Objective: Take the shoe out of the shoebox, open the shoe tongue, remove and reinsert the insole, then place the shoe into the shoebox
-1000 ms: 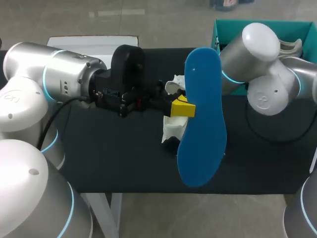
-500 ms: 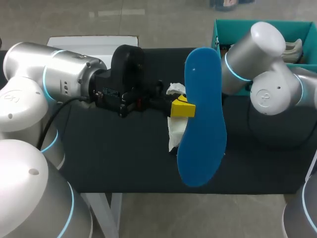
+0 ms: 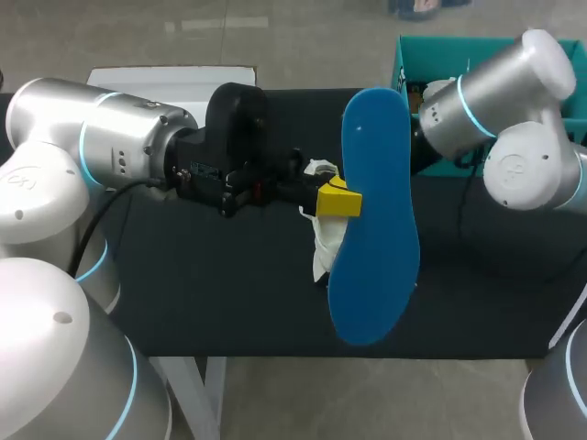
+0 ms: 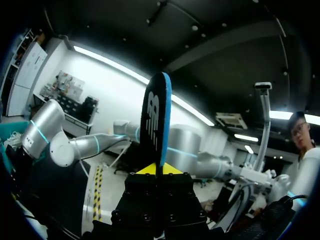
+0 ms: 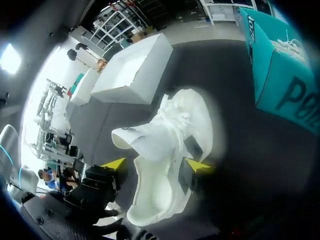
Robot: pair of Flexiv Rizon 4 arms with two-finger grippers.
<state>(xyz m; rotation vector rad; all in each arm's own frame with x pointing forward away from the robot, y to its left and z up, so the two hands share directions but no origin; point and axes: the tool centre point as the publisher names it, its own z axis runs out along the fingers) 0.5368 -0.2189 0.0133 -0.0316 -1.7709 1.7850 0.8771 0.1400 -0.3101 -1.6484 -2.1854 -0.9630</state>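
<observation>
The left gripper (image 3: pixel 343 202) is clenched on the blue insole (image 3: pixel 376 220) near its middle, holding it upright above the middle of the black tabletop (image 3: pixel 211 293), with the broad forefoot end toward the near edge and the heel end toward the far side. In the left wrist view the insole (image 4: pixel 158 117) stands edge-on between the yellow tips of this gripper (image 4: pixel 160 169). Just left of and partly behind the insole, the white shoe (image 3: pixel 321 249) rests on the tabletop with its opening spread. The right gripper (image 5: pixel 156 164) is open above this shoe (image 5: pixel 172 125), one yellow tip toward each flank, the tongue pulled up and the inside bare. The right arm (image 3: pixel 500 101) comes in from the far right, its gripper hidden behind the insole in the head view. Farther out, the teal shoebox (image 3: pixel 402 57) sits at the far right of the tabletop, and a white box lid (image 3: pixel 174 78) lies at the far left edge.
</observation>
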